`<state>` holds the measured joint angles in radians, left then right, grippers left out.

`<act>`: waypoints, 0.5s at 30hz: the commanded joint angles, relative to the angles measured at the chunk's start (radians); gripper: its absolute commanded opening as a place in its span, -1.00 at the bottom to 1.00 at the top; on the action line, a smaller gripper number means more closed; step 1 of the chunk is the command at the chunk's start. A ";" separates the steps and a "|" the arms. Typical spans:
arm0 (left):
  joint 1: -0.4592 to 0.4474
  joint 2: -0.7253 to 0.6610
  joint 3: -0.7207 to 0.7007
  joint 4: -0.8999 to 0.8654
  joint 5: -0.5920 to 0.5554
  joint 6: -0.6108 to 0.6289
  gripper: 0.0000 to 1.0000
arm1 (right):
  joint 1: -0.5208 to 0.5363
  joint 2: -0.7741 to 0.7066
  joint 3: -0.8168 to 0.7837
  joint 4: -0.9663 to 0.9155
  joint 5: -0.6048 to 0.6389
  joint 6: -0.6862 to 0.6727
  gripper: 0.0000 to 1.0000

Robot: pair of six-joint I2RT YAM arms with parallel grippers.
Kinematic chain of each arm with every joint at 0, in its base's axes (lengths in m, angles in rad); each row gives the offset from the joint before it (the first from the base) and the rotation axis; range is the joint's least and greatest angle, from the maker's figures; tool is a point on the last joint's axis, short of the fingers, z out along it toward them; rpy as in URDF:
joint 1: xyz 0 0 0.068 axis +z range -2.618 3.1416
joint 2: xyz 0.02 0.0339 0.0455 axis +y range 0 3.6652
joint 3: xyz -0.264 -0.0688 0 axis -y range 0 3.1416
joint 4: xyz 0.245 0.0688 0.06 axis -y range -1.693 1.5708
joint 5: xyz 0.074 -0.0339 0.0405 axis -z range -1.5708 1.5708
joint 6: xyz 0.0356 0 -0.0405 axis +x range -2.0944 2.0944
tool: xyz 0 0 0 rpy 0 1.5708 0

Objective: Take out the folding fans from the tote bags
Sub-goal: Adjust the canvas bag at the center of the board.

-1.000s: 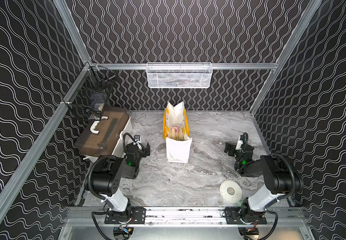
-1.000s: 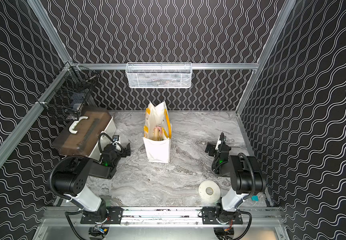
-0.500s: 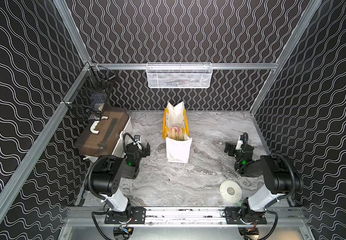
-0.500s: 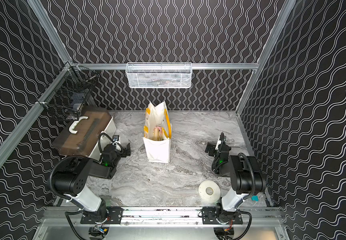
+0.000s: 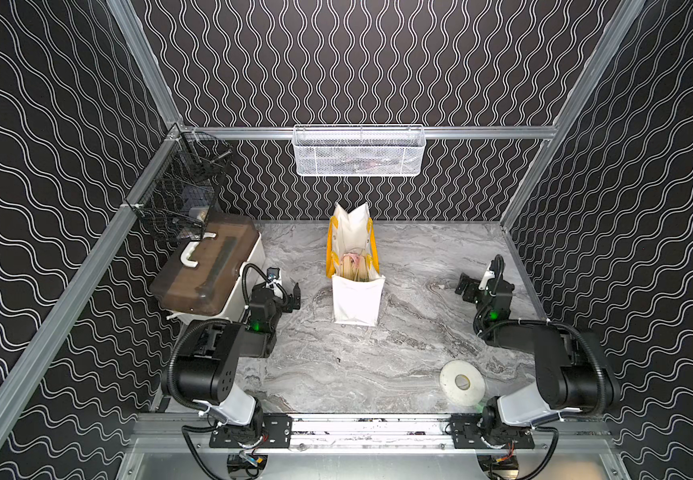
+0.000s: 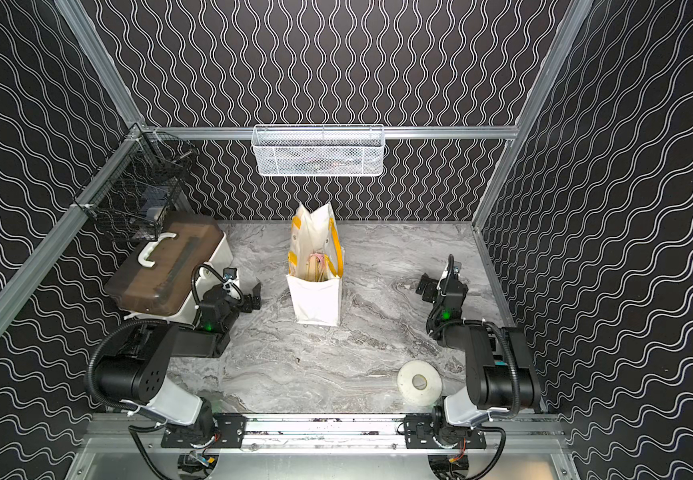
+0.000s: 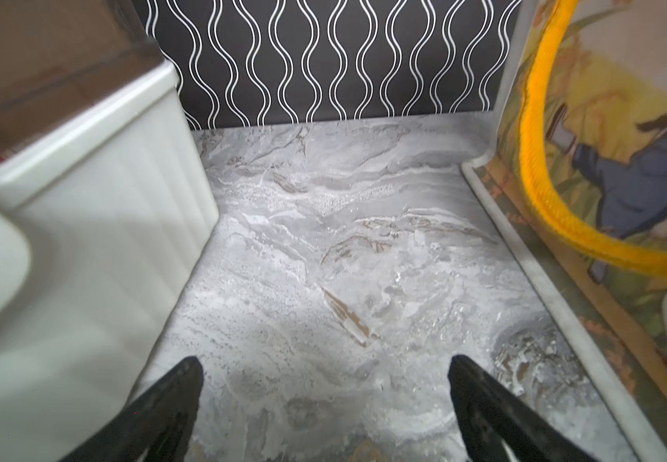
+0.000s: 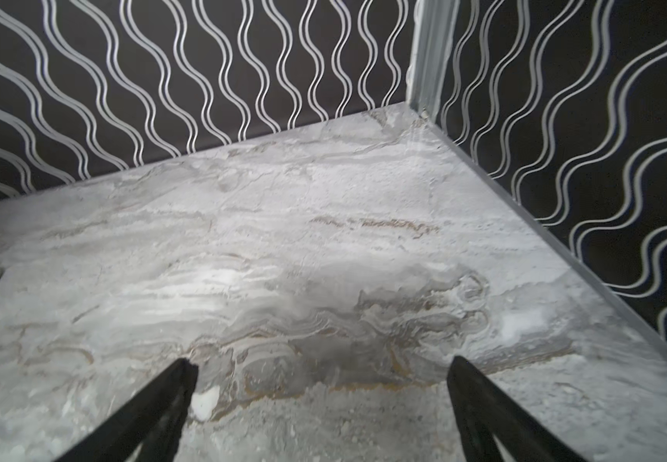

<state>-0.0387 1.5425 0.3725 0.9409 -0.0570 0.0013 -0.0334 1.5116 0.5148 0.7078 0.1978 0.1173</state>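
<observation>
The white tote bag [image 5: 356,300] [image 6: 316,303] with yellow-orange handles stands upright mid-table. In both top views the folding fans [image 5: 355,266] [image 6: 316,266] show in its open mouth as a bunch of pale ribs and pink paper. My left gripper [image 5: 290,293] [image 6: 253,293] is held low over the table left of the bag, open and empty. In the left wrist view the left gripper [image 7: 323,368] has the bag's printed side [image 7: 611,168] close beside it. My right gripper [image 5: 467,286] [image 6: 425,286] [image 8: 319,368] sits open over bare marble, well right of the bag.
A white box with a brown lid [image 5: 207,266] [image 7: 103,200] stands just left of my left gripper. A white tape roll [image 5: 462,382] lies front right. A white mesh basket [image 5: 359,151] hangs on the back rail, and a black wire basket [image 5: 182,195] hangs at the left corner.
</observation>
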 commanded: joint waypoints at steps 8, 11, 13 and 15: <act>0.000 -0.249 0.113 -0.293 0.004 -0.133 0.99 | 0.015 -0.100 0.257 -0.567 0.074 0.217 1.00; -0.004 -0.278 0.233 -0.475 0.066 -0.226 0.99 | 0.023 -0.133 0.306 -0.663 0.047 0.240 0.99; -0.011 -0.272 0.309 -0.565 0.090 -0.338 0.99 | 0.026 -0.145 0.360 -0.756 0.022 0.268 0.99; -0.024 -0.245 0.374 -0.626 0.137 -0.464 0.99 | 0.032 -0.148 0.408 -0.829 -0.026 0.275 0.99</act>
<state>-0.0517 1.2785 0.6926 0.4789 0.0029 -0.2543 -0.0071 1.3743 0.8791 0.0437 0.2356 0.3386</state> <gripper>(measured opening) 0.995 0.997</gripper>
